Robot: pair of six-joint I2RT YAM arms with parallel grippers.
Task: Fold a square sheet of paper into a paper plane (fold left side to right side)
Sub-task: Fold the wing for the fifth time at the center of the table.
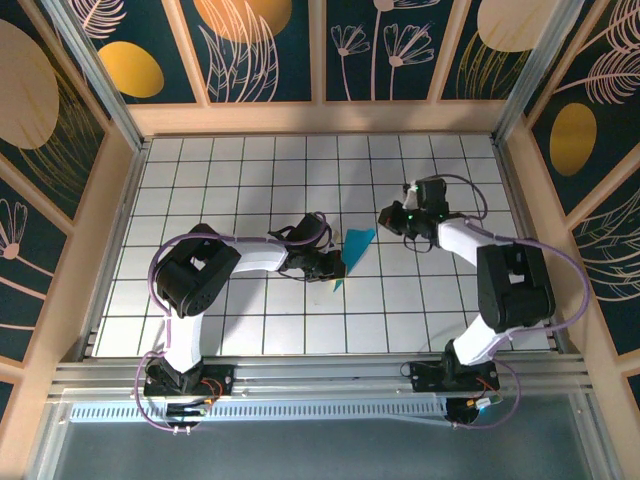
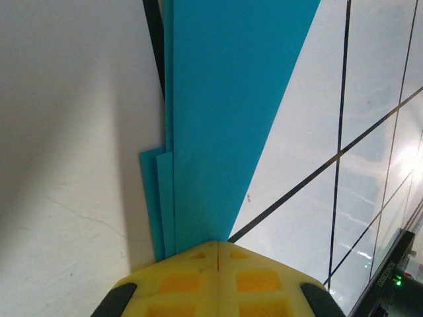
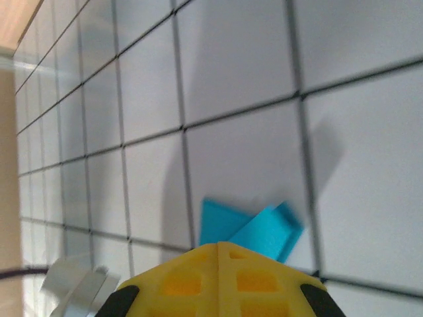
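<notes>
Overhead, the narrow folded cyan-blue paper plane (image 1: 358, 243) lies mid-table, running from 1 to 7 o'clock. The left gripper (image 1: 337, 266) covers its 7 o'clock end, and the right gripper (image 1: 386, 217) is just beside its 1 o'clock end.

Left wrist: closed yellow tips rest on the flat layers, pinching nothing visible. Even pressure along the crease would sharpen it. The paper beneath them is hidden.

Right wrist: blurred, with the jaws closed and empty near the broad end.

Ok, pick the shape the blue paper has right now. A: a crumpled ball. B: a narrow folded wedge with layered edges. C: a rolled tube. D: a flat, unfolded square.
B: in the left wrist view the paper plane tapers like a wedge, with stacked layer edges down its left side.
</notes>
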